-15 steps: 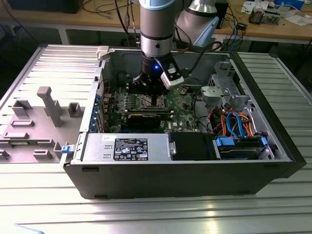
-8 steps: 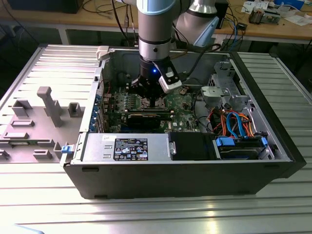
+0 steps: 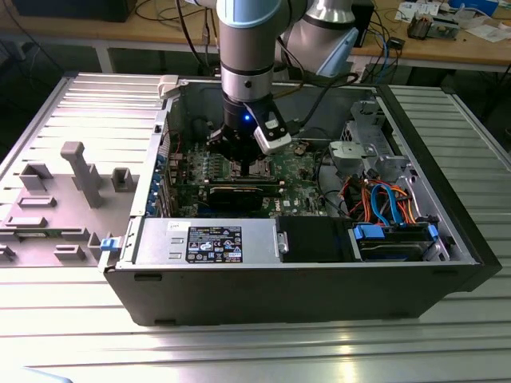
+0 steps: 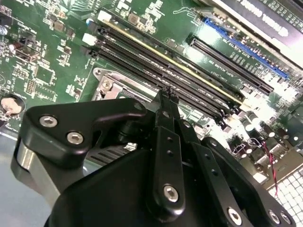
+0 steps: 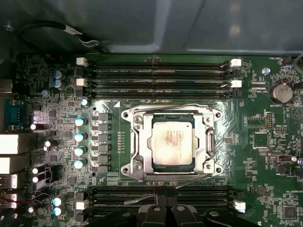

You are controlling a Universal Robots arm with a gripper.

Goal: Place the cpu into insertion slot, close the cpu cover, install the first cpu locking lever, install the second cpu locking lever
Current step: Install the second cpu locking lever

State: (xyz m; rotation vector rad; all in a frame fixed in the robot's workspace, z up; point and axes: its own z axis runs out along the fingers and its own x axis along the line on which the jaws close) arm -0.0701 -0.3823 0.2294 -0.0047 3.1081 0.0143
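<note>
Silvery metal top: the cpu [image 5: 172, 140] lies flat in the insertion slot [image 5: 142, 124] on the green motherboard [image 5: 265, 156].
Cover: the cpu cover [image 5: 139, 142] lies shut, framing the chip.
Levers: thin wire levers run along two opposite sides of the socket.
Jaws: the gripper [image 4: 167, 94] has its jaws pressed together, holding nothing.
Place: the socket sits just ahead of the jaws, beyond a bank of black memory slots [image 5: 161, 195].
Casing: the open computer case [image 3: 303, 279] rests on a ribbed metal tabletop [image 3: 255, 351].

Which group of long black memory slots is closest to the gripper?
The memory slots on the gripper side of the cpu; the other group lies beyond it.
</note>
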